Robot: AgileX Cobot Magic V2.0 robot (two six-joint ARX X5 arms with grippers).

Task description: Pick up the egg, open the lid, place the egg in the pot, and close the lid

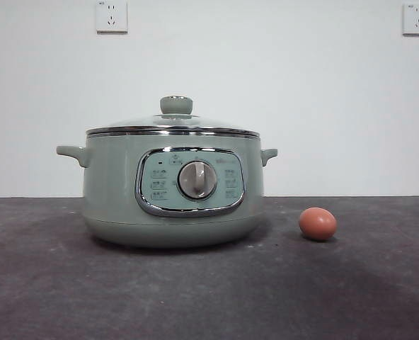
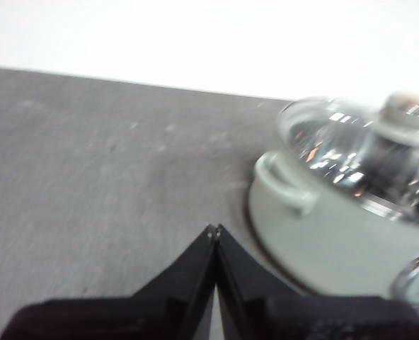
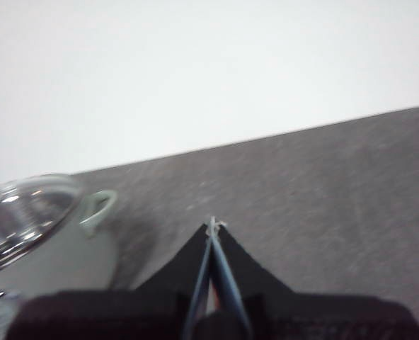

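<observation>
Lying bare on the dark tabletop [image 1: 209, 297], the egg [image 1: 317, 224] sat just off the pot [image 1: 173, 191] at about four o'clock from the dial, apart from its wall, while the lid [image 1: 173, 126] rested closed on the rim with its knob upright. Neither arm showed in the front view; the left pincer [image 2: 214, 229] hung clenched and empty beside the pot's handle, and the right pincer [image 3: 212, 224] was likewise clenched on nothing over bare tabletop, the egg partly hidden behind its fingers. Picking up the egg looked like the first step, not yet begun. Doing it well probably meant parting the right jaws wide, descending straight over the egg's middle, and closing gently, since the smooth shell could roll or crack.
</observation>
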